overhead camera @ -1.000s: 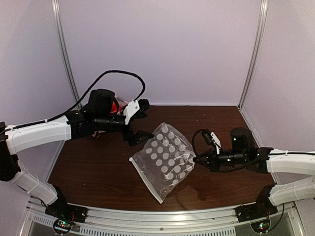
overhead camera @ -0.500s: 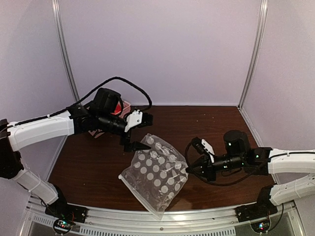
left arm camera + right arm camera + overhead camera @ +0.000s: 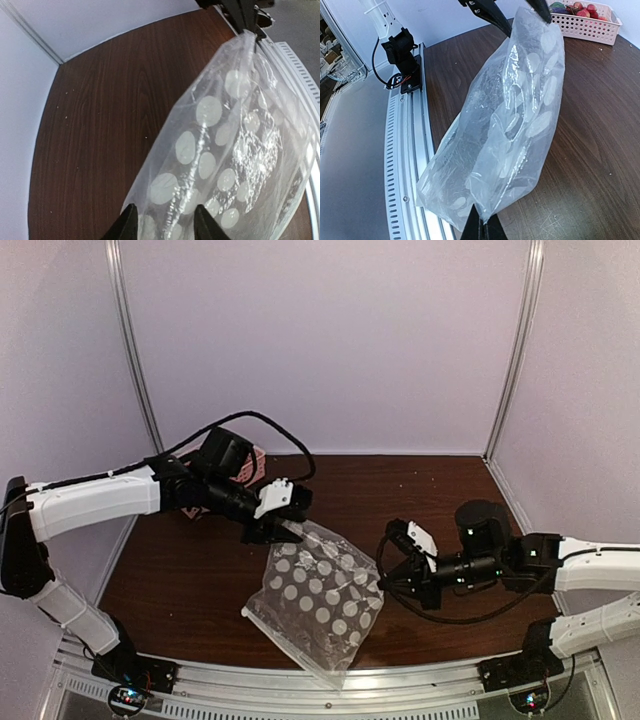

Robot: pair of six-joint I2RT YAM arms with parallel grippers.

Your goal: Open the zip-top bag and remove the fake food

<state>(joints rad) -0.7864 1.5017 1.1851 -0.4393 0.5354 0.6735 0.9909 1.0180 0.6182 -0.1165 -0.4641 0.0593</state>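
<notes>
2 white arms (image 3: pixel 90 505), black joints (image 3: pixel 225 452), black cables (image 3: pixel 250 418)

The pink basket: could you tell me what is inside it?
Fake food: red balls, dark purple and green pieces. The pink basket has a wall that hides anything lower.

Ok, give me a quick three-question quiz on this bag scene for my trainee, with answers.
1. True or false: the right fingers are shut on the bag's edge.
2. Where does toy food show? A, in the pink basket; B, loose on the table; C, in the right fingers.
3. Which arm's fingers sit either side of the bag with a gap?
Key: 1 true; 2 A; 3 the left fingers.
</notes>
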